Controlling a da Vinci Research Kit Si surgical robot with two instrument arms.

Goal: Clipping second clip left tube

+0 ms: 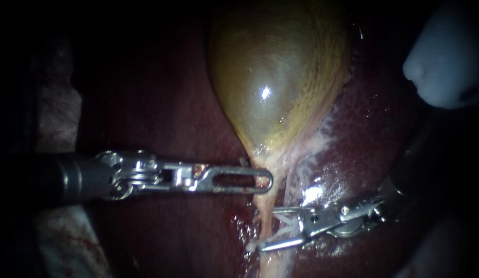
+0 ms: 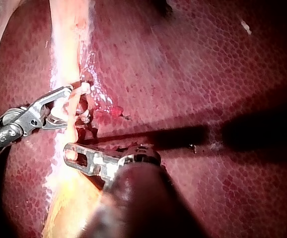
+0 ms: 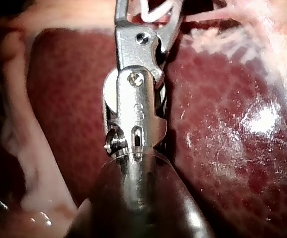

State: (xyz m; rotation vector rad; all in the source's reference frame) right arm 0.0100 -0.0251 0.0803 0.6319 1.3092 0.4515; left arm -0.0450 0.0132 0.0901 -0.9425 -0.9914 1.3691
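Leftmost, my left instrument (image 1: 260,181) is clenched on the narrow neck of the gallbladder (image 1: 275,77). Just past its tip, the left tube (image 1: 265,216) leads away from that neck and passes between the spread jaws of my right instrument (image 1: 268,229), which hold an open white clip. If those jaws close only partway across, the clip could catch half the tube or snag the pale strands beside it. A tug might tear the neck. No readable writing shows.
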